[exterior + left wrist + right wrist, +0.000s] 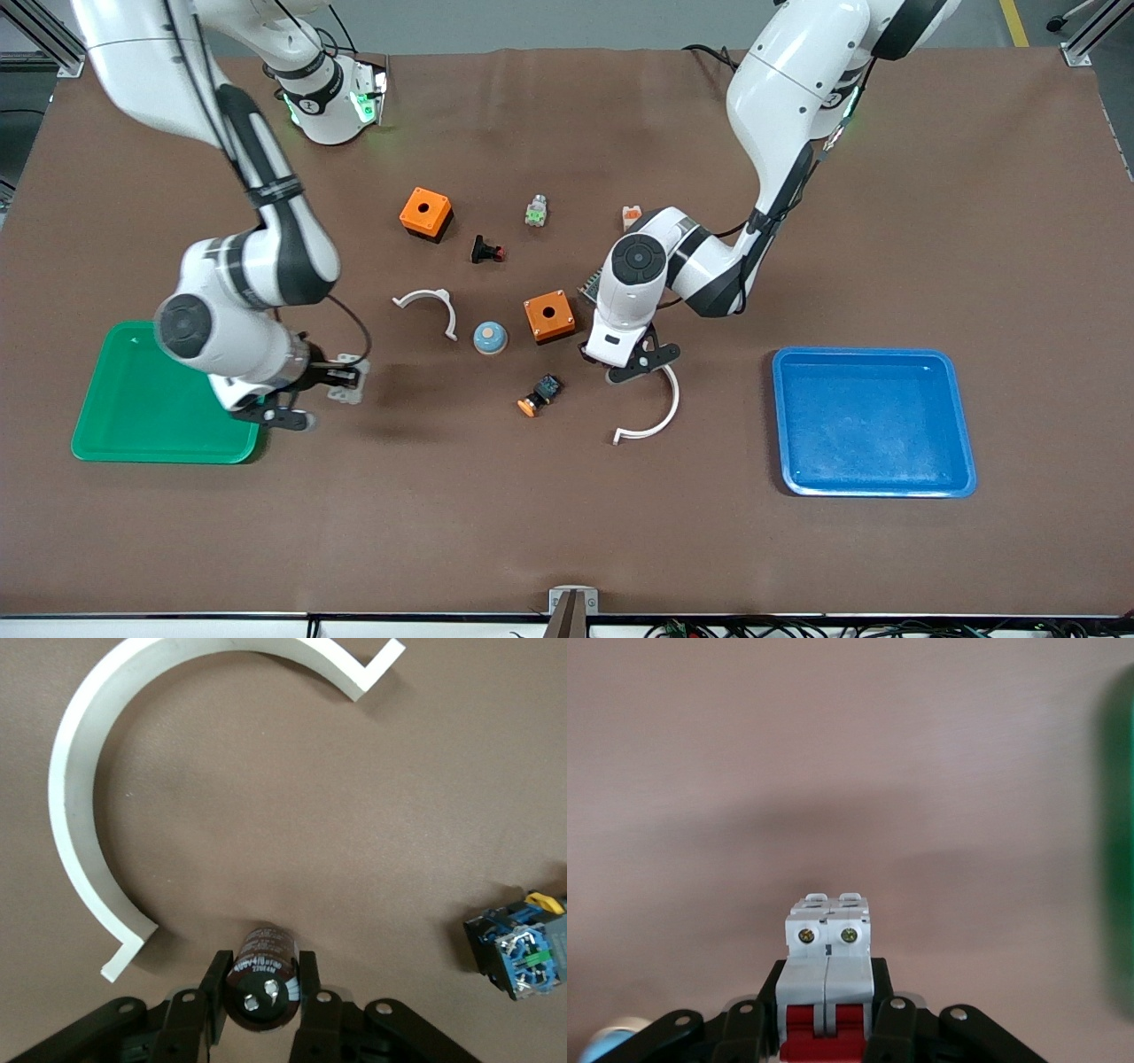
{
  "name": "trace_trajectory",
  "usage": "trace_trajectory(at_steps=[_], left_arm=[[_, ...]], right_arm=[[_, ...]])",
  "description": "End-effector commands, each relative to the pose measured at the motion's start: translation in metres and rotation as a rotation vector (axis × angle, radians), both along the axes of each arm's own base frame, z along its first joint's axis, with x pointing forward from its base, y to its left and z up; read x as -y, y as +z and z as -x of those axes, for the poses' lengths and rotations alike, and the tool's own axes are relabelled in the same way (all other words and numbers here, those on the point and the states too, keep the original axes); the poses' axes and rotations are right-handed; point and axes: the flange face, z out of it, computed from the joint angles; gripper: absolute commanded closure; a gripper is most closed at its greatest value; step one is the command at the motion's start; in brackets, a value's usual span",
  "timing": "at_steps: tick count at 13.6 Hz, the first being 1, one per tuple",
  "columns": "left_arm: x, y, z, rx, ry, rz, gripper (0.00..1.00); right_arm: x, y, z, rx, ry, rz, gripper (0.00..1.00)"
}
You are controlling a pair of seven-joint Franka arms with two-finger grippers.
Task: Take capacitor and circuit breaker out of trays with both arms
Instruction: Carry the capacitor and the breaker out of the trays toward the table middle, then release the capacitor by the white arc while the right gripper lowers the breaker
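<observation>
front view first: i have the left gripper [640,361] low over the brown worktop [567,532], just beside one end of a white curved plastic clip [656,416] and near the orange square box with a round hole [549,316]. its fingers [310,992] are clamped on the capacitor, a small black cylinder with two small silver terminals on its black end, as the left wrist view shows; the front view hides it under the wrist. a blue-bodied push button with an orange cap [540,394] lies close by, toward the right arm's end, so that side is tight. the blue rectangular tray [873,421] sits well apart toward the left arm's end, with bare worktop between.

my right gripper [341,377] is over the worktop just beside the green rectangular tray [133,416], gripping the breaker, a white and light-grey block with two red levers [827,979]. bare worktop lies around it.

farther from the camera sit a second white curved clip [430,306], a round blue-grey knob [490,337], a black red-tipped button [485,251], a second orange box [425,213], a green-faced silver button [535,211] and a white-orange button [630,213].
</observation>
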Motion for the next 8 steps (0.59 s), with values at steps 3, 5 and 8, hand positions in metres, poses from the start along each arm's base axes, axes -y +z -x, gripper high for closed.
trace_trajectory(at_steps=[3,5,8], left_arm=[[-0.001,0.030,-0.015,0.056,0.019,0.008,0.00],[-0.024,0.068,-0.034,0.080,0.034,-0.009,0.00],[-0.076,0.159,-0.072,0.068,0.007,-0.067,0.00]], right_arm=[[-0.058,-0.024,0.014,0.028,-0.033,-0.004,0.99],[-0.069,-0.042,0.017,0.033,-0.040,0.000,0.99],[-0.077,-0.060,0.020,0.033,-0.028,0.016,0.97]])
